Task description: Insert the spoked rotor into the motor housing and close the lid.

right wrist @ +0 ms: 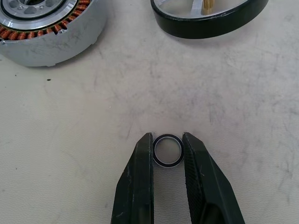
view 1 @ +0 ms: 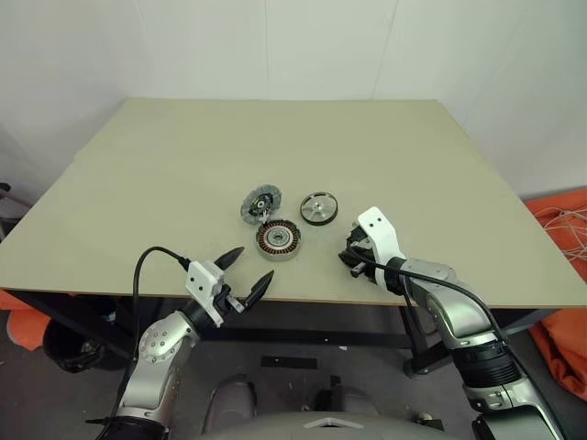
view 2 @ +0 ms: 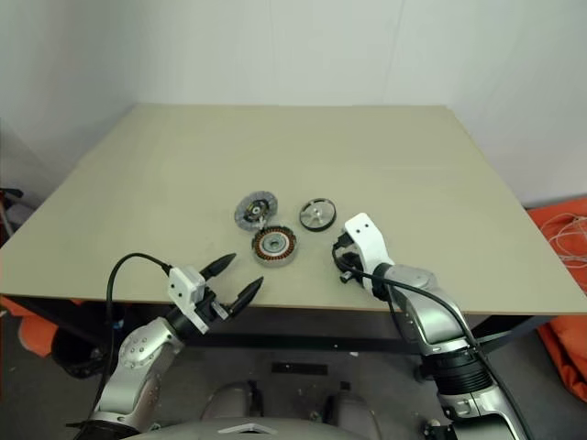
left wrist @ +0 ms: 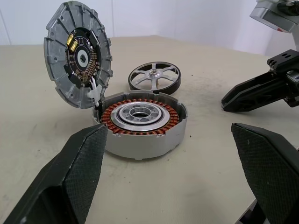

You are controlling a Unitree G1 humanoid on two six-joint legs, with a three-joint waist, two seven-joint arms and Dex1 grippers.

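Table (view 1: 183,174): beige top, white wall behind.
Parts: motor housing (view 1: 277,240) at centre; lid (view 1: 260,203) leaning just upper left; spoked rotor (view 1: 318,208) to the right.
Left gripper (view 1: 246,272): wide apart, empty.
Right gripper (right wrist: 167,151): closed around small metal ring (right wrist: 167,150).
Advice: probably keep the ring flat, grip light.
Unclear: whether the ring has left the table.

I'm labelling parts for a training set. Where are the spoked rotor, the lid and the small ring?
spoked rotor (left wrist: 154,77): left wrist view, on its silver hub.
lid (left wrist: 78,58): left wrist view, on its dark centre.
small ring (right wrist: 167,150): right wrist view, on its rim.
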